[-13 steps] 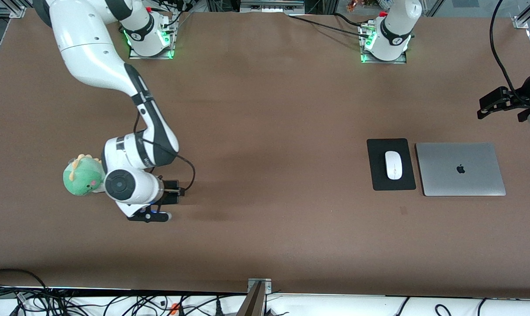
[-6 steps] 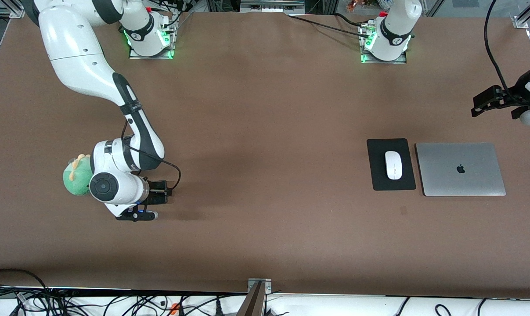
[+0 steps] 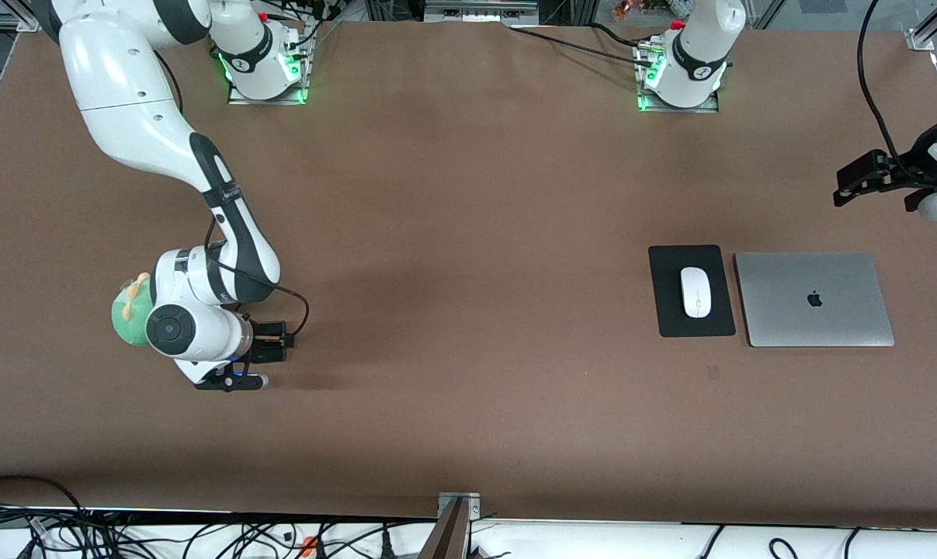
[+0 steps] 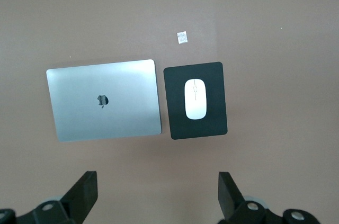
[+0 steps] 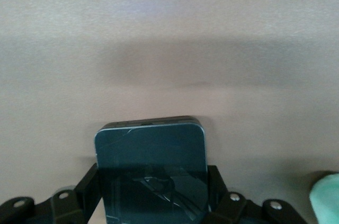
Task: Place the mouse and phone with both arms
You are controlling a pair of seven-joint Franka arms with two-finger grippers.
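Observation:
The white mouse (image 3: 695,292) lies on a black mouse pad (image 3: 670,318) toward the left arm's end of the table; it also shows in the left wrist view (image 4: 195,99). My right gripper (image 3: 270,342) is shut on the black phone (image 5: 151,155), with its fingers (image 5: 91,184) on the phone's long edges. It holds the phone low over the table beside a green plush toy (image 3: 129,317). The phone's glass looks cracked. My left gripper (image 3: 864,178) is open and empty (image 4: 156,197), high over the table's end by the laptop.
A closed silver laptop (image 3: 813,299) lies beside the mouse pad, also in the left wrist view (image 4: 103,99). A small white scrap (image 4: 182,37) lies nearer the front camera than the pad. The plush toy's edge shows in the right wrist view (image 5: 326,197).
My right arm has carried the phone toward its own end of the table, closer to the plush toy. My left gripper barely moved, then held still.

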